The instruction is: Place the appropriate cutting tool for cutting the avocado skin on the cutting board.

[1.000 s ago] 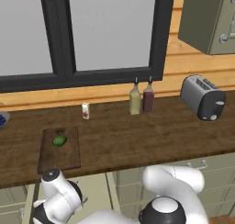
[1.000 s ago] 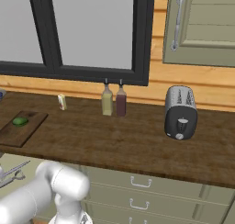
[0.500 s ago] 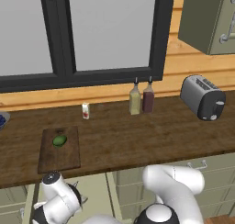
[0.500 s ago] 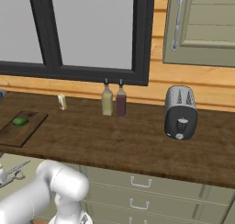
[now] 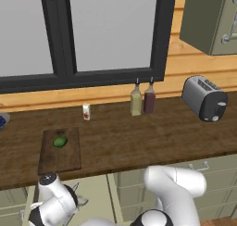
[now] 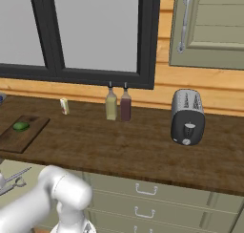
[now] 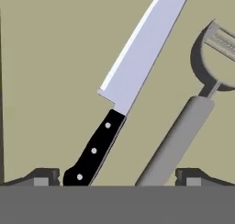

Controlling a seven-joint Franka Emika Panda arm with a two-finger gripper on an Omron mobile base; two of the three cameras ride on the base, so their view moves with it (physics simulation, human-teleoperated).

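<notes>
In the hand view the knife [image 7: 124,94] lies on a beige surface, black handle low, blade slanting up to the right; just right of it lies the grey peeler [image 7: 183,126]; the gripper [image 7: 117,179] hangs above both, its tips spread wide apart. On the counter [image 5: 139,141], the avocado [image 5: 59,141] sits on the cutting board [image 5: 60,155].

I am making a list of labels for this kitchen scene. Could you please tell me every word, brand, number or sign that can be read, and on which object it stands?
No readable text in any view.
Small carton: red-and-white markings, too small to read.
Two bottles: no readable labels.
Toaster: no visible brand.
Knife and peeler: unmarked.
</notes>
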